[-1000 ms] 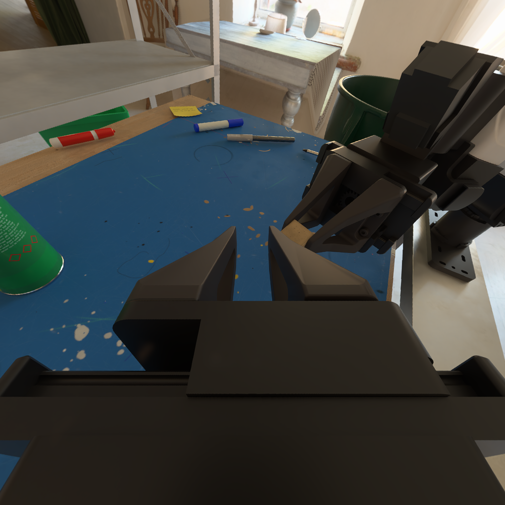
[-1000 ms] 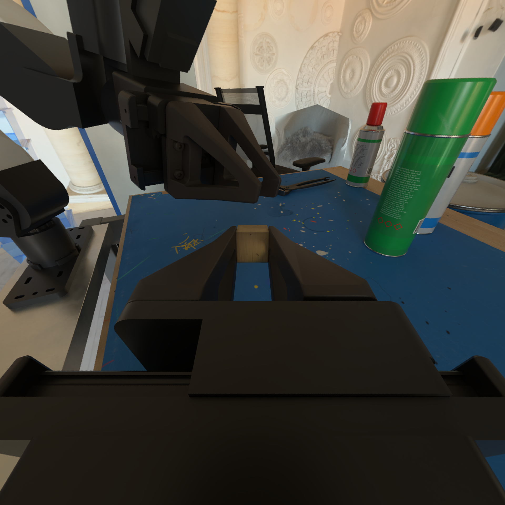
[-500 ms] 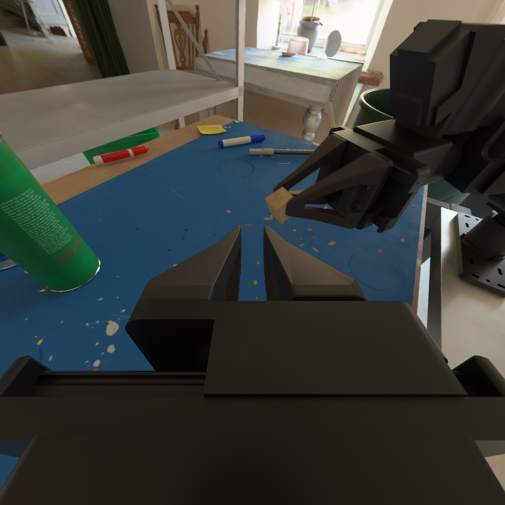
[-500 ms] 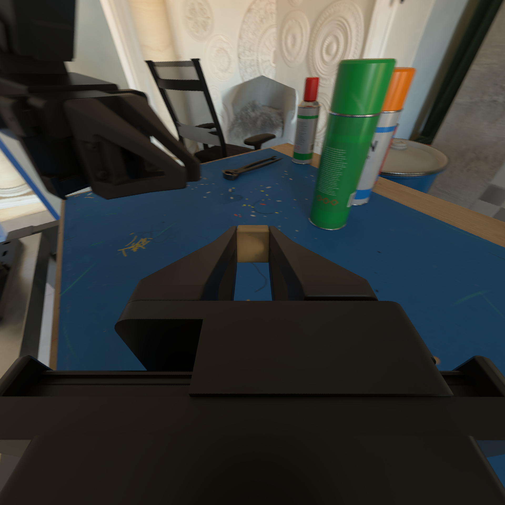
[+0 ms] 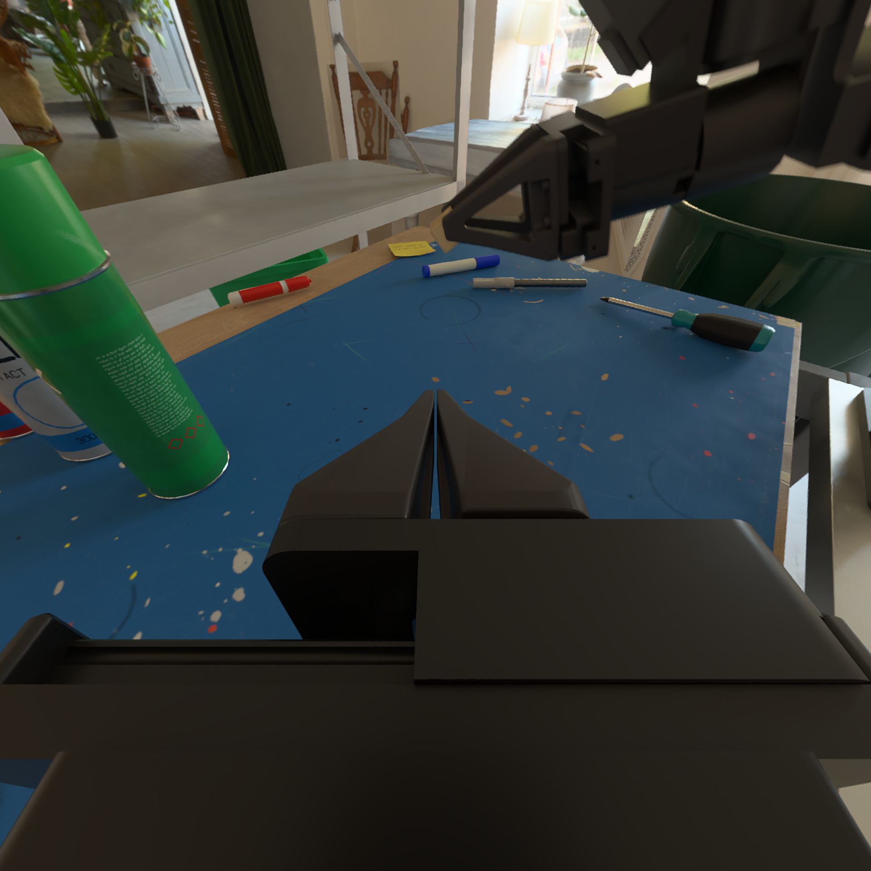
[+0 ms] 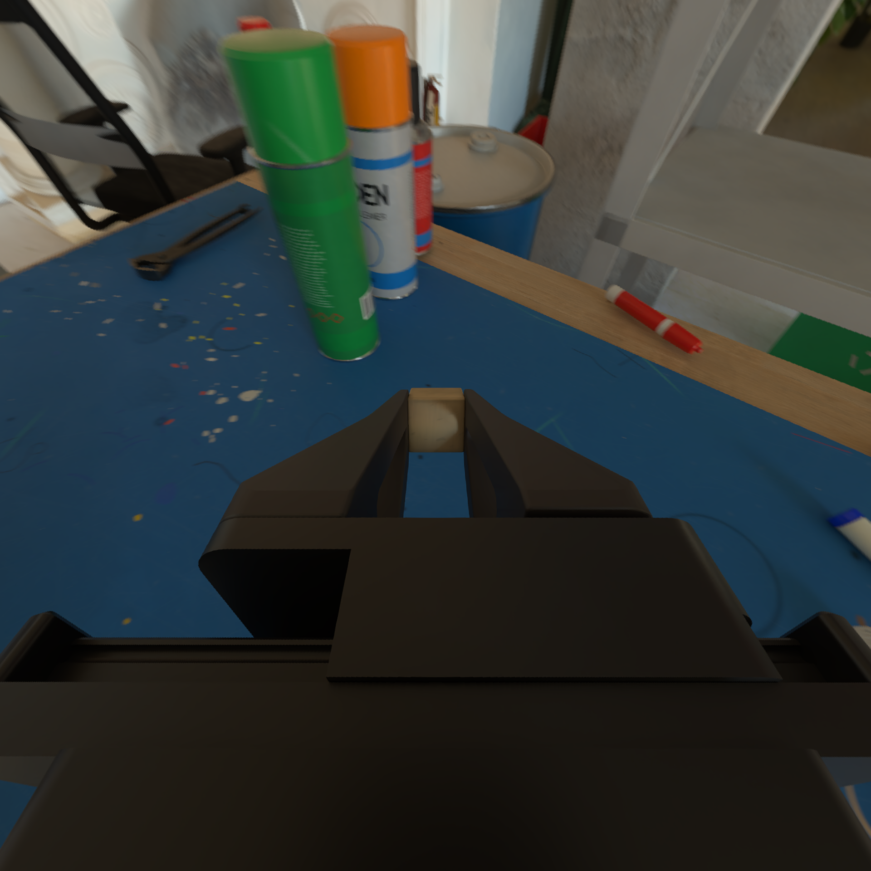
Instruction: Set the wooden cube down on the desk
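One wooden cube [image 6: 436, 419] is in play, pinched at the tips of the right gripper [image 6: 436, 424], whose jaws stand just a cube's width apart and press on its two sides; it hangs above the blue surface [image 6: 141, 471], not touching it. The left gripper [image 5: 435, 410] has its jaws drawn together with only a sliver of gap and nothing between them. The markers number two, a red marker [image 5: 268, 291] on the bare wood edge and a blue marker [image 5: 461, 266] on the blue surface, and both show in each view, the blue one only as a cut-off end at the right edge of the right wrist view. Only the left wrist view shows one yellow note [image 5: 410, 248], one grey pen [image 5: 529, 283] and one screwdriver [image 5: 697, 322] with a black and teal handle, and there the cube appears just as a pale sliver at the tip of the other arm's jaws, high over the far edge. Only the right wrist view shows one pair of black pliers [image 6: 193, 245] and a blue drum [image 6: 490, 174]. It also counts the cans best: a green can [image 6: 311, 198], an orange-capped can [image 6: 382, 160] behind it, a thin red can [image 6: 423, 188] with blue bands behind those, and a red-capped can mostly hidden behind the green one.
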Motion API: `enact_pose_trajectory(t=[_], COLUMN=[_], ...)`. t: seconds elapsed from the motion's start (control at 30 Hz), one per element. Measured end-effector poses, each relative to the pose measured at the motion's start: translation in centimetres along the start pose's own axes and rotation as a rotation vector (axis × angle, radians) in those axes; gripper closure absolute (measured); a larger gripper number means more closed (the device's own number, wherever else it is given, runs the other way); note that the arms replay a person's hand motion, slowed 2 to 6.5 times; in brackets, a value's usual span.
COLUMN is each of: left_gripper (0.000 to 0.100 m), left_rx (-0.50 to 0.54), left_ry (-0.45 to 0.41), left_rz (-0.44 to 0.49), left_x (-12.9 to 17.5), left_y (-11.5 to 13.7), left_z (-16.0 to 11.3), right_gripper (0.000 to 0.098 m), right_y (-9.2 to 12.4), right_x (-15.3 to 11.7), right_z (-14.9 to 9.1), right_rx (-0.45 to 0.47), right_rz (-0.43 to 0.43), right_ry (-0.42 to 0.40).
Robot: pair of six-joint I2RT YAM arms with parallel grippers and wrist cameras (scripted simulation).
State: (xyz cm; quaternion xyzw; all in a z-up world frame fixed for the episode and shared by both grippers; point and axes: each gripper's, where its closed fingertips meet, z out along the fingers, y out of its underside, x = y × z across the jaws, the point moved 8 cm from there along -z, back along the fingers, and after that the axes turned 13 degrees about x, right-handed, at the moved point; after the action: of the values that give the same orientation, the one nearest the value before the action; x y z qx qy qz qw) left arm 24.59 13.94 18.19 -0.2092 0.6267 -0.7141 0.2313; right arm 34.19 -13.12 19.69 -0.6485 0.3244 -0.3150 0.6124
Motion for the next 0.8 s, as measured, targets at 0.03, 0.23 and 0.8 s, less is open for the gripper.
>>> enact_pose_trajectory(t=[0.03, 0.23, 0.8], left_gripper=[0.099, 0.099, 0.099], left_rx=[-0.001, -0.009, -0.032], left_ry=[-0.004, -0.019, -0.047], left_rz=[0.003, 0.024, 0.063], left_x=[0.0, -0.3, -0.9], left_y=[0.0, 0.3, 1.3], left_z=[0.0, 0.0, -0.1], right_gripper=[0.0788, 0.0789, 0.0789], right_y=[-0.3, -0.7, 5.3], right_x=[0.8, 5.5, 15.2], right_z=[0.5, 4.0, 11.7], right_rx=[-0.027, -0.21, -0.711], right_rz=[-0.005, -0.02, 0.067], right_ry=[0.022, 0.135, 0.383])
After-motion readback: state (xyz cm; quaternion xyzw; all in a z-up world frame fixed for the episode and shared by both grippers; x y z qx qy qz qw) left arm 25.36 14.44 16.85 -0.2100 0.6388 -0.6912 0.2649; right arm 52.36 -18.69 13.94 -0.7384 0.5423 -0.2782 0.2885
